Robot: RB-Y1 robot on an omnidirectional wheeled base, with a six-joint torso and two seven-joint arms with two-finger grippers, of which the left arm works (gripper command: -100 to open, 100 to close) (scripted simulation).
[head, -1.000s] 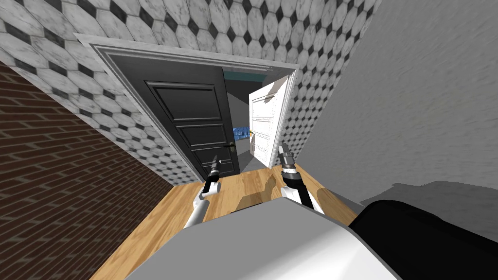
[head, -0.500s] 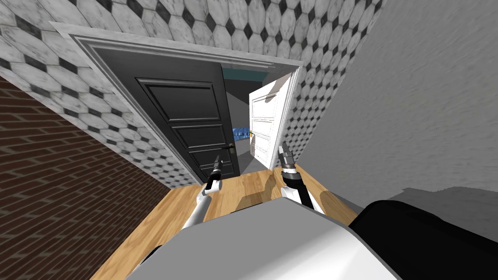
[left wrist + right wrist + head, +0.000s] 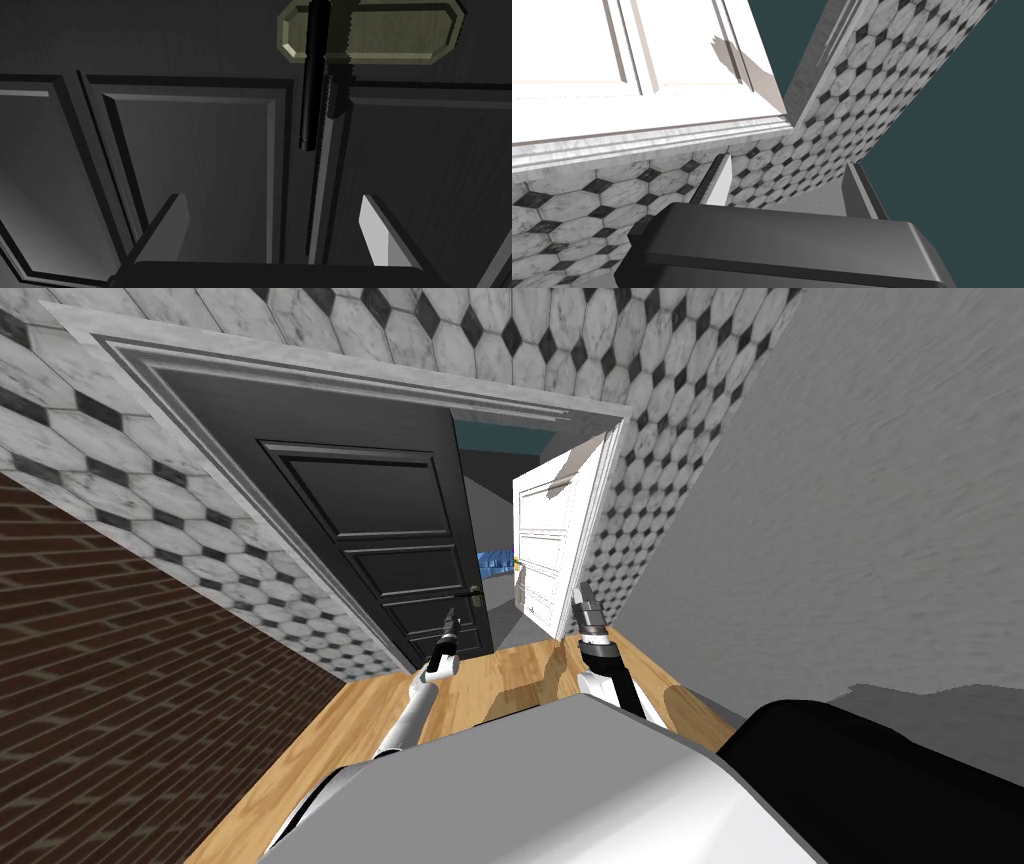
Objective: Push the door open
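A black panelled door [image 3: 370, 518] stands in a marble-look frame, with a dark lever handle [image 3: 470, 590] near its free edge. Beside it a white door leaf [image 3: 545, 548] is swung away, leaving a gap. My left gripper [image 3: 449, 626] is open and points at the black door [image 3: 200, 150], close to it, just short of the lever handle [image 3: 312, 75] and its olive plate [image 3: 400, 32]. Nothing sits between the left gripper's [image 3: 271, 200] fingers. My right gripper [image 3: 582, 600] is open near the white door's [image 3: 612, 45] lower edge and the door frame [image 3: 637, 140].
A brick wall [image 3: 120, 668] runs along the left and a plain grey wall [image 3: 850, 508] along the right. Black-and-white tiled wall [image 3: 650, 438] surrounds the frame. The wooden floor [image 3: 500, 673] leads to the gap, where blue things [image 3: 495, 560] show beyond.
I have moved closer to the doorway, so the frame looms larger. My left arm has stretched forward towards the black door near its handle. The right arm has barely moved.
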